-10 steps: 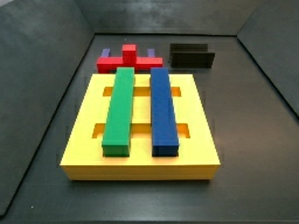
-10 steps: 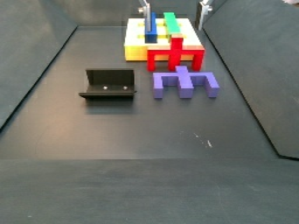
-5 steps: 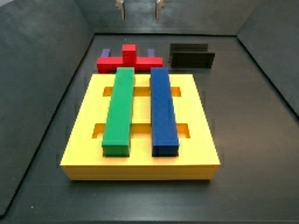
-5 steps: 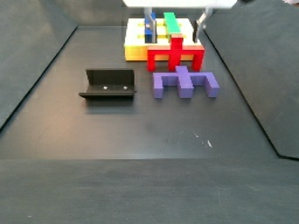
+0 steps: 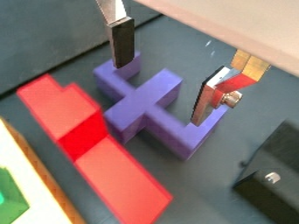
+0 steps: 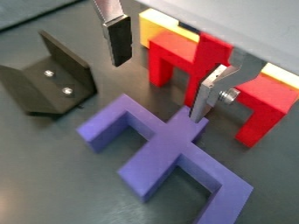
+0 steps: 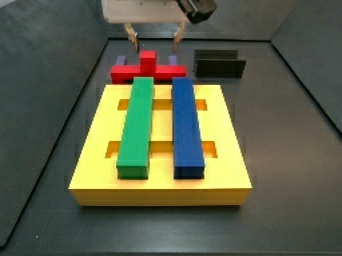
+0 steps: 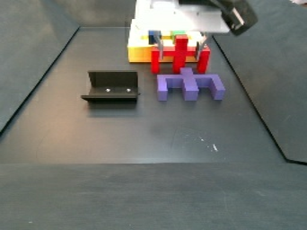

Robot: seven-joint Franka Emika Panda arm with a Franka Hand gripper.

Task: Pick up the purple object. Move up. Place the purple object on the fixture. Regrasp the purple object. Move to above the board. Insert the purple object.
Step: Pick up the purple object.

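Purple object on floor, unmarked; pincer wide apart just above.

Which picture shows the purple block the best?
A wrist view: the purple object fills it, below the open gripper. One side view shows it whole but small; the other shows only a sliver behind the red block.

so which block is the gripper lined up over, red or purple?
The purple object. In one wrist view the open gripper has its fingers either side of the purple centre post, not touching; the red cross-shaped block sits beside it, outside the fingers.
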